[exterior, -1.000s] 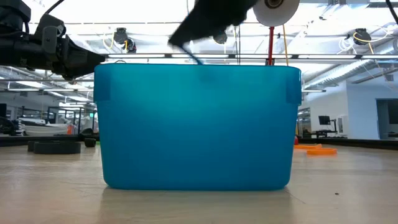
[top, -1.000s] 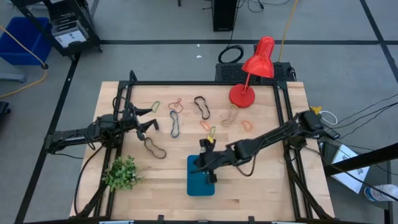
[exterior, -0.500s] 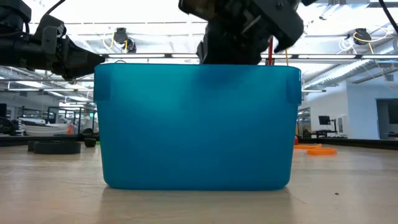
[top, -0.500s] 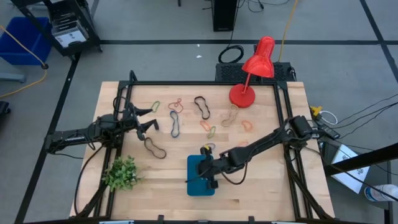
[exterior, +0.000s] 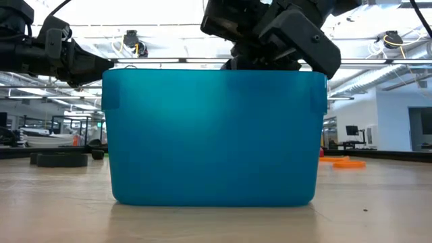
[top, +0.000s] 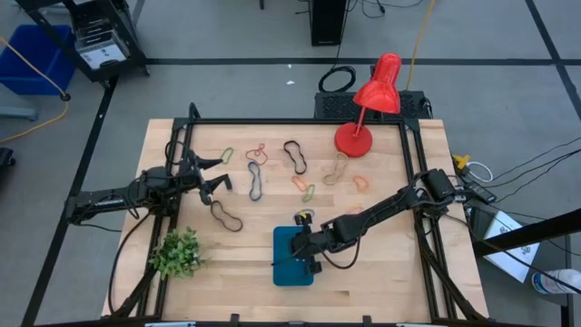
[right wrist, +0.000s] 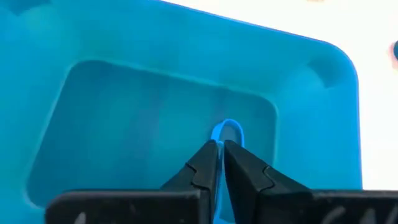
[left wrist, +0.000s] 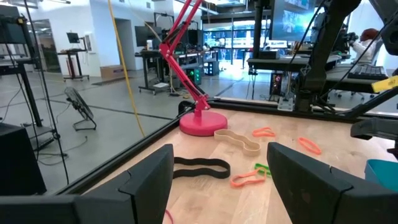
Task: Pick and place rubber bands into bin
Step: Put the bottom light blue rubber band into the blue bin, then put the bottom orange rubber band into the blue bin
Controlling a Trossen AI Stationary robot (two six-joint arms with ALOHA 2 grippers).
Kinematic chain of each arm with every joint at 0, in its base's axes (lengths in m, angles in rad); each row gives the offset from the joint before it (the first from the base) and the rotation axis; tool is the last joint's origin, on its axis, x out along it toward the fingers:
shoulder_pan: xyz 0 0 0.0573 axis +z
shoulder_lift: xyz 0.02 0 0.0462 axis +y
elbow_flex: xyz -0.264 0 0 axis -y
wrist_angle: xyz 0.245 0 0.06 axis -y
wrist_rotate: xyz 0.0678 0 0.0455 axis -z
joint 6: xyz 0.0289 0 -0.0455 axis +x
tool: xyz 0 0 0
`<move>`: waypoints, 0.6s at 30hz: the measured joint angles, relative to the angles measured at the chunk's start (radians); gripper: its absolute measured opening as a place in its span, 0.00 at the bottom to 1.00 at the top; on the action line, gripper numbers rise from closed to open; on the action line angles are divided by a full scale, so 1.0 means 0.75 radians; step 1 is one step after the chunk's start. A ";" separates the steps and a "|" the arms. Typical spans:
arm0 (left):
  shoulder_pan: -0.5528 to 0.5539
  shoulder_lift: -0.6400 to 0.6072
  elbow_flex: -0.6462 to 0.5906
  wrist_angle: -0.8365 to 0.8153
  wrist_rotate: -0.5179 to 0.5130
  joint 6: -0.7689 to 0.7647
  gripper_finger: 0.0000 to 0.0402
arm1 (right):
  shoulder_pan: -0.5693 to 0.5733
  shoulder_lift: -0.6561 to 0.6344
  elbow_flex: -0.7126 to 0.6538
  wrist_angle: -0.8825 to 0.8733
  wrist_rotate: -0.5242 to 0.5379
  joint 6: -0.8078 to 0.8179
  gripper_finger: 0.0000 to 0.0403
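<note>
- The rubber bands are lying in two places: one thin blue rubber band (right wrist: 227,129) is hanging inside the small shallow teal-blue plastic bin (top: 283,269), and the other loops are lying spread on the wooden table (top: 381,282) farther back.
- The right gripper (right wrist: 219,154) is sitting low inside the bin, and its two dark fingers are pinching the blue rubber band; the loop is showing just past the fingertips, above the bin's floor.
- In the low view the bin (exterior: 213,135) is filling the middle of the picture, and the right arm's dark wrist is coming down behind its top edge.
- The bin is standing at the near edge of the table, and a small green plastic plant (top: 176,252) is standing to its left.
- Behind the bin, a long black rubber band (top: 226,215) is lying near the left gripper (top: 220,173).
- The left gripper is hanging over the left part of the table with its fingers spread apart and holding nothing.
- Farther back, a dark loop (top: 256,181), another black loop (top: 294,155), some orange and green loops (top: 303,188) and a tan loop (top: 337,169) are lying spread out, with a green one touching an orange one.
- At the far right corner of the table a red desk lamp (top: 368,107) is standing, with the tan loop just in front of its round base.
</note>
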 joint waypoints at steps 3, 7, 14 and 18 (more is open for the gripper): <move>0.000 0.000 0.000 0.000 0.000 0.000 0.66 | -0.001 0.000 0.000 0.001 0.001 0.000 0.08; 0.000 0.000 0.000 0.000 0.000 0.001 0.66 | -0.001 0.000 0.000 0.001 0.001 0.000 0.11; 0.000 0.000 0.000 0.000 0.000 0.001 0.66 | -0.001 -0.015 0.000 -0.008 0.004 -0.001 0.25; -0.001 0.000 0.000 -0.001 -0.001 0.001 0.66 | -0.001 -0.089 -0.001 -0.033 0.003 0.000 0.31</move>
